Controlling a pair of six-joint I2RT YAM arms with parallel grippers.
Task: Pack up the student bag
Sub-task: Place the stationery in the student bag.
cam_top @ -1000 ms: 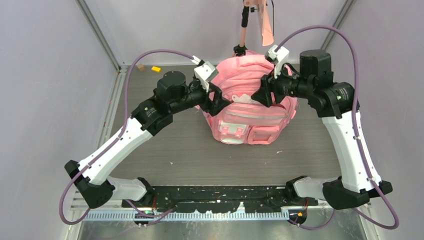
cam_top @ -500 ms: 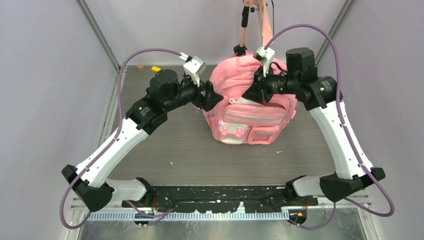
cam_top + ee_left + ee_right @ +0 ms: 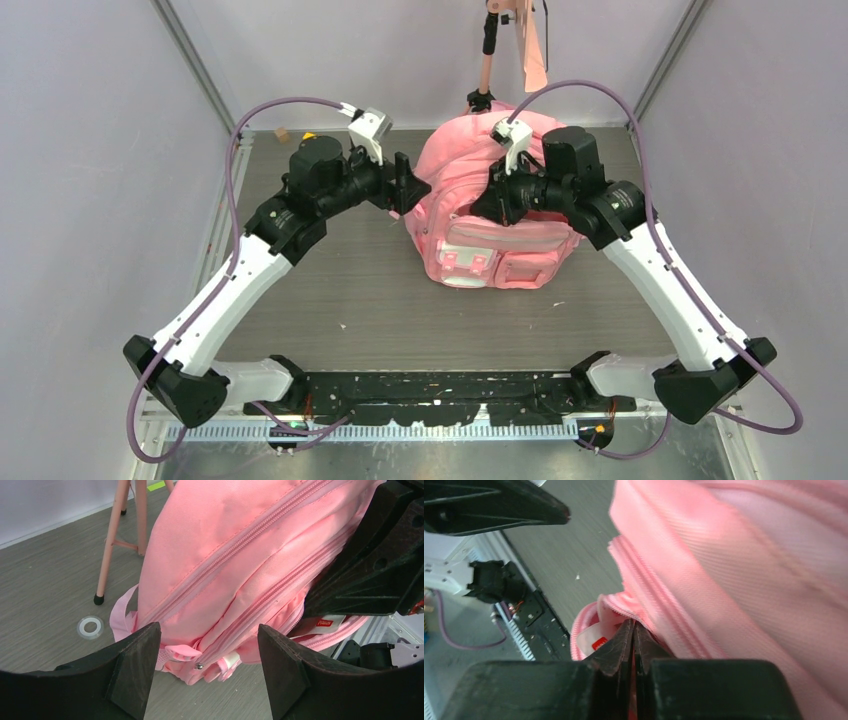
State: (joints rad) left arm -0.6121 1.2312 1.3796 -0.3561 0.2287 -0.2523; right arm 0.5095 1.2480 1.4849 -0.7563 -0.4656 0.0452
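Note:
The student bag [image 3: 500, 235], a big bright pink backpack, stands at the back middle of the table with its front pockets facing the arms. My left gripper [image 3: 410, 186] hovers open just off its left side; in the left wrist view the bag [image 3: 225, 555] and a zip pull show between the wide-apart jaws of the left gripper [image 3: 207, 630]. My right gripper [image 3: 484, 207] is on the bag's upper front. In the right wrist view this right gripper [image 3: 633, 624] is shut, its tips pinching the pink zip edge of the bag [image 3: 749, 555] beside a white label with a red patch.
A pink stand [image 3: 487, 60] rises behind the bag with a pink strip [image 3: 535, 50] hanging from it; its leg [image 3: 107, 545] is near the bag's left side. A yellow block [image 3: 312, 136] and a small wooden block [image 3: 282, 133] lie at the back left. A white ring [image 3: 90, 627] marks the table.
Both arms have swung left. The right gripper has closed at the bag's zip edge. The left gripper has drawn off the bag's left side, still open.

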